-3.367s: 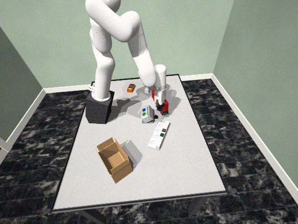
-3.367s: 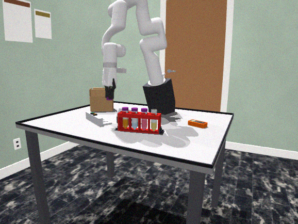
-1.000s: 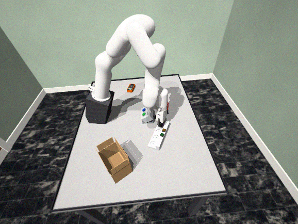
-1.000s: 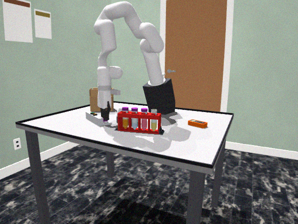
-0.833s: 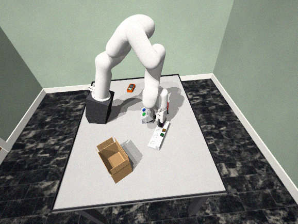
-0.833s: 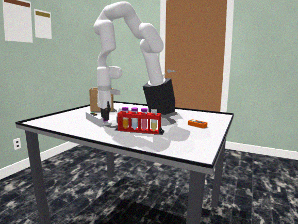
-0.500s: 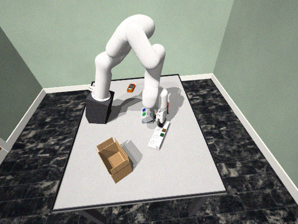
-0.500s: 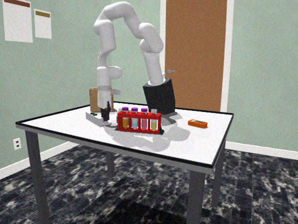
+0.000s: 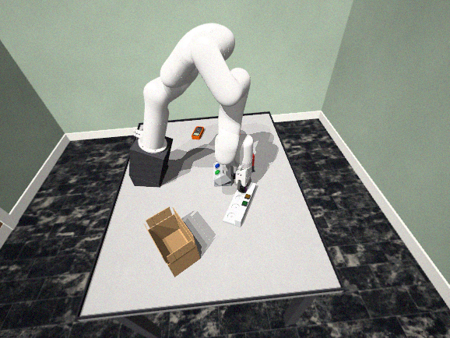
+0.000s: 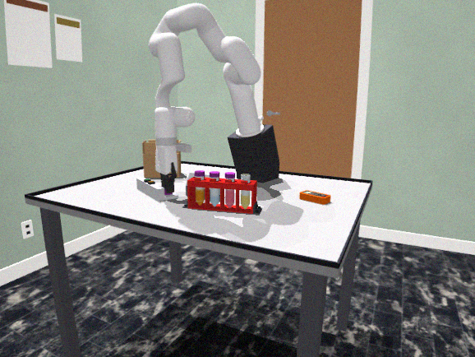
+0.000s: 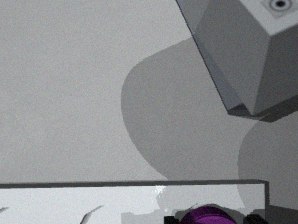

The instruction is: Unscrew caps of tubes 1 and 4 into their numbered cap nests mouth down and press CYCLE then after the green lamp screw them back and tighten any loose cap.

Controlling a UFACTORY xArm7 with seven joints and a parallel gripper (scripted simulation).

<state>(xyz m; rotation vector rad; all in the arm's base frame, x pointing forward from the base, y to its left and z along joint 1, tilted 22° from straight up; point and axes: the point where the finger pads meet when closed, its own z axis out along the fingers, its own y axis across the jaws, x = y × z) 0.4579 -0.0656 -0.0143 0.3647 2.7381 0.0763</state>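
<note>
My gripper [image 9: 242, 188] is shut on a purple cap [image 11: 209, 216] and holds it low over the end of the white cap tray [image 9: 240, 204] nearest the key housing [image 9: 221, 174]. I cannot tell whether the cap touches the nest. In the exterior view the gripper [image 10: 168, 190] stands upright just left of the red tube rack [image 10: 222, 194]. Three tubes there wear purple caps. The rightmost tube [image 10: 245, 189] has no cap. In the wrist view the tray edge [image 11: 130, 202] runs along the bottom and the housing [image 11: 250, 55] is at the top right.
An open cardboard box [image 9: 173, 241] stands toward the table's front left. An orange hand-held device [image 9: 198, 132] lies at the back near the arm's black base [image 9: 149, 163]. The tray's two lamps [image 9: 245, 198] look dark.
</note>
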